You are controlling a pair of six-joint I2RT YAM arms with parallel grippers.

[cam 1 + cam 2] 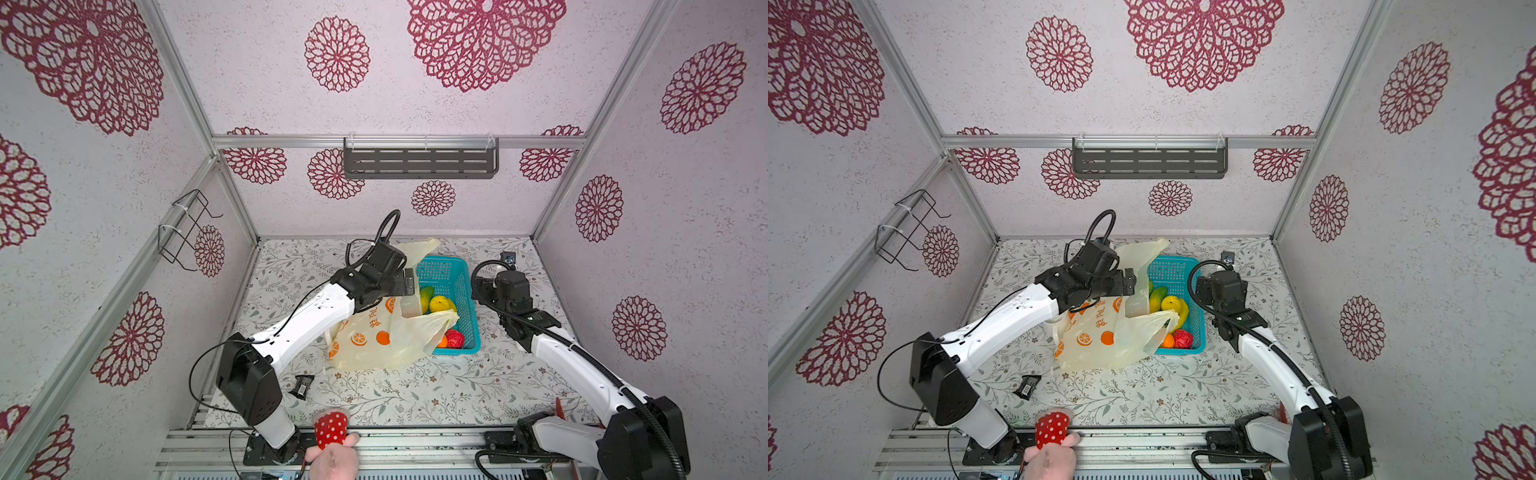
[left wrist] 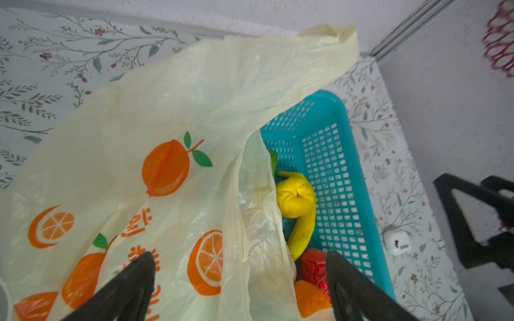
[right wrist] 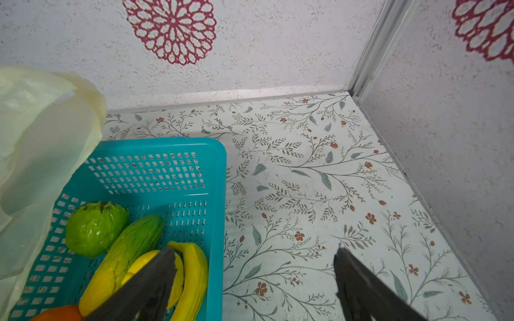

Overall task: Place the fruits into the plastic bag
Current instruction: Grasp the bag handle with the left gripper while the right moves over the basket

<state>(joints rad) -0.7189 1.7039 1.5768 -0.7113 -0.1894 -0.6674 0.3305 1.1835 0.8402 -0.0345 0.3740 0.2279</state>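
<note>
Pale, speckled walls (image 1: 257,83) stamped with crimson lace-like medallions close in on three sides, joined by silver aluminium frame rails (image 1: 291,142). A dark slotted shelf (image 1: 419,163) hangs from the back rail, and a black wire rack (image 1: 187,232) is tied to the left one. The counter (image 1: 415,395) wears a white covering printed with grey-green sprigs and small rust flowers.

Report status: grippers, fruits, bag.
Left gripper open over plastic bag. Right gripper open at basket edge. Fruits in basket. Bag film drapes over some fruits.
</note>
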